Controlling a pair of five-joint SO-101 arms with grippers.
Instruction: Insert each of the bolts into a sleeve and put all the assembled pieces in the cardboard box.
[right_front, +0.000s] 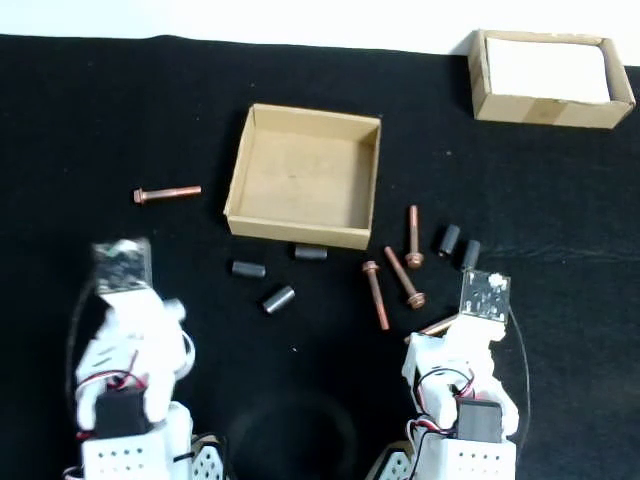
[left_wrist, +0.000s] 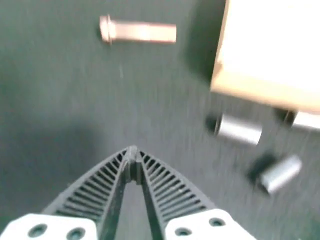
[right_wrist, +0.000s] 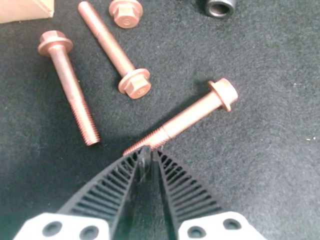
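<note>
**No bolt sleeved yet, first pickup ahead**

Our right gripper (right_wrist: 148, 156) has its jaws pressed together. The threaded end of the nearest bolt (right_wrist: 185, 116) lies right at their tips, seemingly touching rather than clamped. Our left gripper (left_wrist: 132, 156) is likewise closed on nothing, above bare black cloth (left_wrist: 60, 100).

We judge the task to be at its very start, since the cardboard box (right_front: 300, 230), upper centre of the high view, holds nothing. Next, the right jaws must part and close round that bolt's shank while the left fetches a sleeve.

Just above the right arm lie three other bolts (right_front: 404, 277), fanned at centre right, and these could get knocked. Beside them sits a pair of sleeves (right_front: 449, 238). Below the box we see three sleeves (right_front: 279, 298), and left of it a lone bolt (right_front: 167, 193). A second box (right_front: 545, 110) stands at upper right.
</note>
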